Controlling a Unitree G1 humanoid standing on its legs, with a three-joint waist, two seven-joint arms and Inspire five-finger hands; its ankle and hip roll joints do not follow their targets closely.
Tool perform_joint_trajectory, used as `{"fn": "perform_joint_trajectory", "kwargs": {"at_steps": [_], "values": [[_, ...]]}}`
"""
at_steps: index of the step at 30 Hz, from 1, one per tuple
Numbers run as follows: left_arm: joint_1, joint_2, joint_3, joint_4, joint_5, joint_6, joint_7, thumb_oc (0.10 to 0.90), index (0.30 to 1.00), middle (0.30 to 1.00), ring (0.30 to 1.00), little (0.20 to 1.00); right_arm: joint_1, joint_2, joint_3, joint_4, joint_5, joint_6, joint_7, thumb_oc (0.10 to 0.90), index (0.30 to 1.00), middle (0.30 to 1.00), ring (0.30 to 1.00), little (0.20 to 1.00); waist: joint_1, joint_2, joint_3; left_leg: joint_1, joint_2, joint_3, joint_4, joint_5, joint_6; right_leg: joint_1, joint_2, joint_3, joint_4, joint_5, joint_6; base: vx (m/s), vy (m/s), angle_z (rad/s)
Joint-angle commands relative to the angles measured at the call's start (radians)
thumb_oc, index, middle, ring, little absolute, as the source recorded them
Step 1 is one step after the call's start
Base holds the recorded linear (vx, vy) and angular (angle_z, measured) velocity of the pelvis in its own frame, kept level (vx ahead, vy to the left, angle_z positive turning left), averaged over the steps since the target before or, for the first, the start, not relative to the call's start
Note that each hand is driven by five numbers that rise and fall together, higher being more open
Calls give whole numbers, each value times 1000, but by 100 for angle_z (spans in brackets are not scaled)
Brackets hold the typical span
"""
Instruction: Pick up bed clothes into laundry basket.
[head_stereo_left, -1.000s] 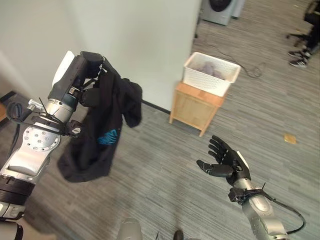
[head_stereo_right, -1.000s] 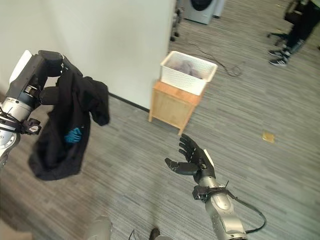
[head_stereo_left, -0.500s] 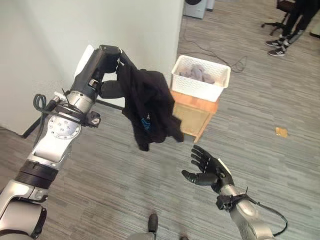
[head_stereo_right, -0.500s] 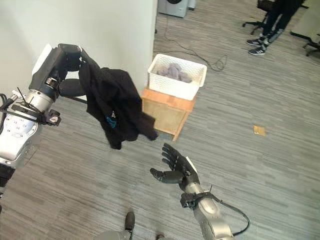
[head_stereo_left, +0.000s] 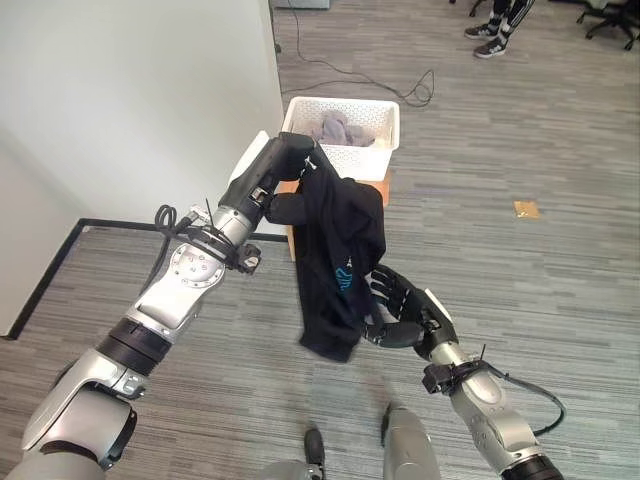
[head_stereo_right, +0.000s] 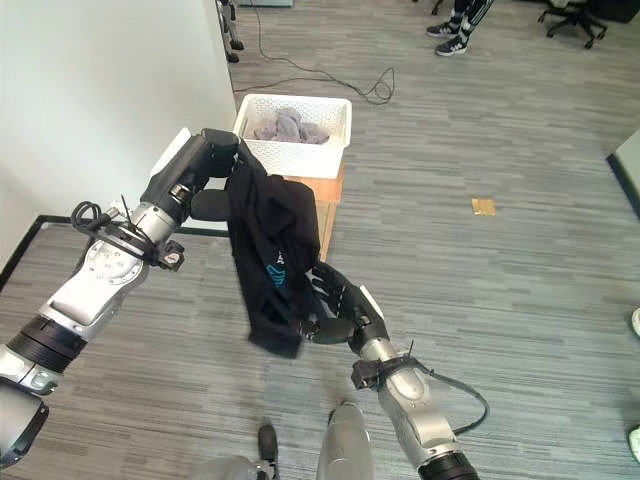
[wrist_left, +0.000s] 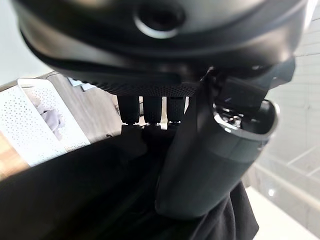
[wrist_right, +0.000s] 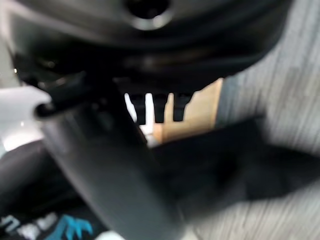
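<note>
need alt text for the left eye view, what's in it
The left hand holds up a black garment that hangs down in front of a white basket on a wooden stand. The open right hand reaches to the garment's lower part. Grey clothes lie in the basket, on a grey floor beside a white wall.

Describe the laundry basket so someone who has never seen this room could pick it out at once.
Find the white wall's outer corner; beside it stands a low wooden stand. The laundry basket sits on top: white, rectangular, with perforated walls and grey clothes inside. The left hand holds a black garment in front of it.
</note>
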Motion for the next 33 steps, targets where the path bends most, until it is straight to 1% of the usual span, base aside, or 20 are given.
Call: {"fn": "perform_joint_trajectory", "kwargs": {"at_steps": [1,3,4,5,6,7,8,9,10,11,12,14,15,16,17,19,20,25,28,33], "values": [[-144,-4,121,-36,-30,-108,35,400,300,300,300,300,-75,-18,-50,-83,-17,-95,-8,800,900,900,900,900,-24,8,-111,168,185,-79,11,-122,-150,100,21,-43,-86,160,73,827,-592,48],[-154,-22,133,-28,-27,-109,41,400,300,300,300,300,-64,-16,-41,-75,0,-94,3,800,900,900,900,900,-34,7,-139,186,227,-79,55,-103,-171,100,45,-46,-41,146,59,468,-407,38],[-141,-30,136,-32,-34,-107,34,400,300,300,300,300,-63,-18,-41,-68,5,-93,2,800,900,900,900,900,-44,16,-145,183,258,-89,98,-58,-186,97,70,-51,-12,135,45,284,-267,13],[-141,-30,137,-32,-34,-107,34,400,300,300,300,300,-63,-18,-40,-68,5,-93,2,800,900,900,900,900,-44,16,-146,183,259,-89,99,-59,-187,97,70,-52,-12,134,45,251,-275,16],[-122,-34,150,-27,-44,-108,31,400,300,300,300,300,-62,-27,-38,-69,14,-92,5,800,900,900,900,900,-48,20,-149,155,291,-98,194,23,-196,113,98,-60,9,111,18,294,-497,-18],[-125,-59,147,-22,-68,-102,26,400,300,300,300,300,-70,-39,-34,-51,54,-97,-2,800,900,900,900,900,-50,-3,-146,45,332,-79,433,149,-178,181,118,-86,-17,89,-38,414,-673,-18],[-120,-58,152,-24,-75,-101,27,400,300,300,300,300,-69,-45,-31,-48,62,-98,-3,800,900,900,900,900,-38,-18,-134,3,336,-76,534,170,-165,223,138,-91,-32,71,-65,286,-523,-17],[-120,-57,152,-25,-75,-101,27,400,300,300,300,300,-70,-45,-30,-48,62,-98,-3,800,900,900,900,900,-40,-20,-136,-2,334,-79,534,174,-165,222,136,-93,-37,76,-66,232,-328,-1],[-125,-56,148,-25,-75,-99,27,400,300,300,300,300,-72,-52,-24,-51,57,-99,-2,800,900,900,900,900,-21,-36,-125,-27,304,-92,597,163,-155,252,146,-87,-51,66,-80,285,-348,-36],[-141,-58,141,-31,-80,-101,30,400,300,300,300,300,-82,-73,-18,-56,36,-93,-12,800,900,900,900,900,-1,-52,-110,-94,259,-74,593,136,-154,296,149,-74,-86,60,-83,387,-387,-41],[-149,-64,135,-30,-86,-104,28,400,300,300,300,300,-82,-79,-21,-59,37,-95,-14,800,900,900,900,900,12,-49,-101,-129,241,-54,541,103,-155,325,152,-73,-105,53,-78,364,-301,-53],[-164,-67,123,-28,-89,-112,24,400,300,300,300,300,-78,-76,-22,-55,57,-94,-2,800,900,900,900,900,37,-52,-103,-167,196,-53,452,93,-163,349,155,-67,-126,57,-71,223,-113,-29],[-165,-68,122,-27,-89,-113,24,400,300,300,300,300,-77,-76,-23,-55,58,-94,-2,800,900,900,900,900,38,-53,-100,-161,195,-51,450,92,-162,354,153,-67,-128,55,-70,273,-66,-22],[-166,-45,127,-44,-74,-118,28,400,300,300,300,300,-66,-71,-21,-45,58,-97,9,800,900,900,900,900,67,-30,-108,-174,130,-67,240,87,-155,370,189,-64,-139,49,-67,276,-69,-32],[-160,-31,138,-53,-66,-121,26,400,300,300,300,300,-55,-68,-20,-42,52,-94,16,800,900,900,900,900,77,-26,-111,-162,111,-77,176,102,-154,388,203,-62,-148,46,-68,277,-72,-33],[-158,-31,139,-54,-66,-121,26,400,300,300,300,300,-54,-68,-20,-42,51,-94,16,800,900,900,900,900,78,-27,-107,-151,110,-76,167,105,-153,396,201,-62,-151,46,-68,99,-48,-44],[-160,8,156,-70,-61,-132,21,400,300,300,300,300,-37,-65,-14,-35,22,-76,36,800,900,900,900,900,91,-21,-115,-139,96,-83,128,113,-156,419,207,-70,-177,48,-64,206,-64,-61],[-295,85,129,-61,-17,-153,69,400,300,300,300,300,53,-37,-43,-8,64,-66,68,800,900,900,900,900,71,-3,-149,-54,94,-75,25,113,-139,452,205,-92,-207,39,-66,135,11,0],[-453,117,50,20,-58,-157,85,400,300,300,300,300,85,-43,-49,15,57,-52,79,800,900,900,900,900,50,16,-183,-17,88,-66,-27,111,-132,460,197,-104,-223,38,-49,99,69,31],[-585,123,-32,104,-106,-163,91,400,300,300,300,300,80,-32,-37,32,70,-49,86,800,900,900,900,900,44,24,-202,-13,82,-60,-50,117,-127,445,191,-107,-224,50,-36,41,48,2]]}}
